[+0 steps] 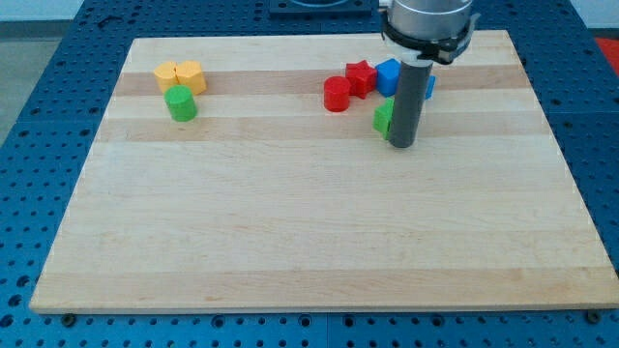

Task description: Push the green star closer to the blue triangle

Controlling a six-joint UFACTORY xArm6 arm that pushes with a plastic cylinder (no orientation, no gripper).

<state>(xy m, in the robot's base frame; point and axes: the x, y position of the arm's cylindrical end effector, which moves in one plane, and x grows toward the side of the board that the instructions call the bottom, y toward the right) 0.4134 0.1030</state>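
Near half of the desk carries no blocks; everything sits in the far band by the view's top.

My tip rests on the desk just at the view's right of a green block, touching it or nearly so. The rod covers the block's right part, so its shape cannot be confirmed; judged to be the green star named in the task, since the other green piece looks round. No pincer on this arm, only the rod, so there is nothing to report as apart or together.

Just beyond the green star: a blue block, and a second blue sliver showing at the rod's right edge. Which of these is the blue triangle cannot be told; both are partly hidden by the rod. Left of them, a red star-like block and a red cylinder, touching each other.

Far left group, well apart from the work: green cylinder, with two yellow blocks just behind it.

Progress, as a judgement: the green star already lies near the blue pieces, a narrow gap showing. Task appears nearly done; what is left is a short push toward the view's top, for which the tip would need to come round to the block's near side.
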